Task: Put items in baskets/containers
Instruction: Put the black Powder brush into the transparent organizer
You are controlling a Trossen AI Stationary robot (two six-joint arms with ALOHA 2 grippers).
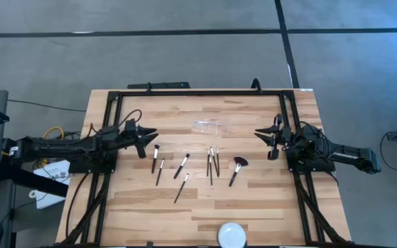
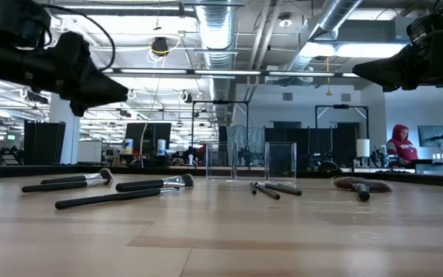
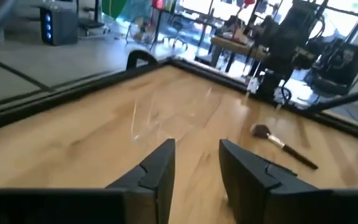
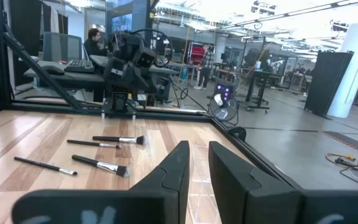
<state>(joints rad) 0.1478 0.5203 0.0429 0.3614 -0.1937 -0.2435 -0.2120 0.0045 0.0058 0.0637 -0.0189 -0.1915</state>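
Note:
Several slim dark-handled brushes (image 1: pixel 185 167) lie flat on the wooden table between the arms, among them a fan-headed one (image 1: pixel 237 167); the low view shows them too (image 2: pixel 114 198). The clear container (image 1: pixel 211 126) stands on the table just beyond them, and it shows in the low view (image 2: pixel 252 161) and faintly in the left wrist view (image 3: pixel 157 118). My left gripper (image 1: pixel 153 135) hovers open above the table left of the brushes (image 3: pixel 197 155). My right gripper (image 1: pixel 258 132) hovers to their right, its fingers a narrow gap apart (image 4: pixel 198 163). Neither touches anything.
A white round disc (image 1: pixel 231 235) sits at the table's near edge. A black frame (image 1: pixel 185 91) runs along the far edge and both sides. Bare wood lies between the brushes and the disc. Beyond the table a person in red (image 2: pixel 401 143) sits.

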